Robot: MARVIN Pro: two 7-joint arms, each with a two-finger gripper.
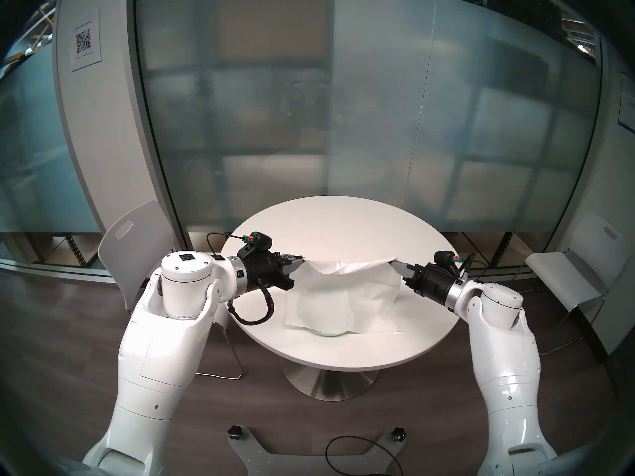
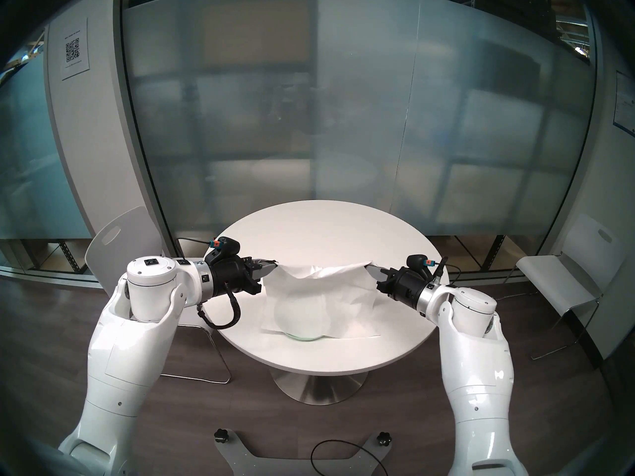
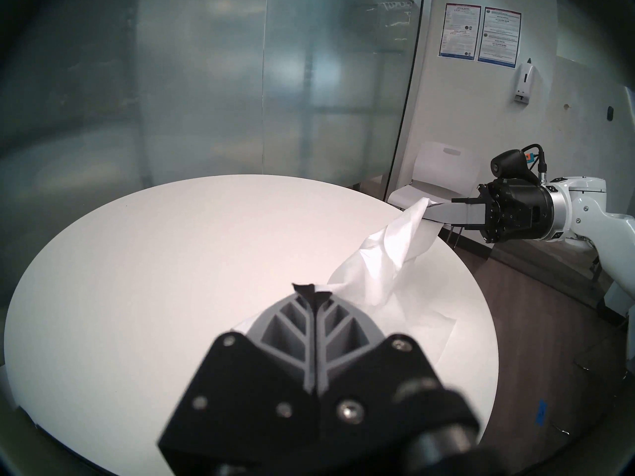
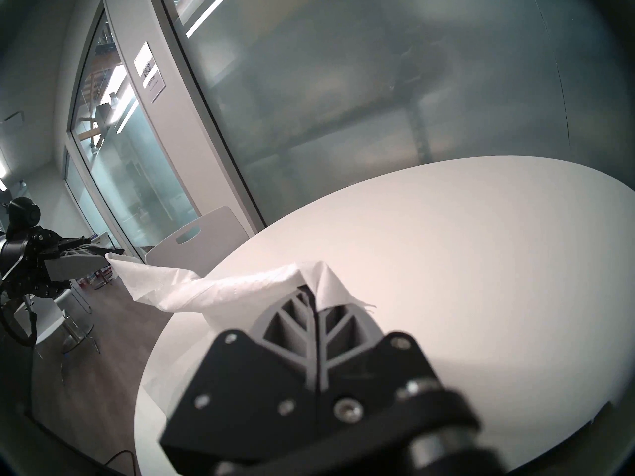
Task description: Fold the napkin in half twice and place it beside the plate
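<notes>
The white napkin hangs like a curtain over the round white table, its far edge lifted and its near edge resting on the tabletop. My left gripper is shut on the napkin's upper left corner. My right gripper is shut on the upper right corner. The napkin drapes over the pale green plate, of which only a sliver of the near rim shows below the napkin's lower edge. In the left wrist view the napkin stretches from my left gripper to the right gripper.
A white chair stands left of the table and another white chair to the right. A frosted glass wall rises just behind the table. The robot's base plate and a black cable lie on the floor in front.
</notes>
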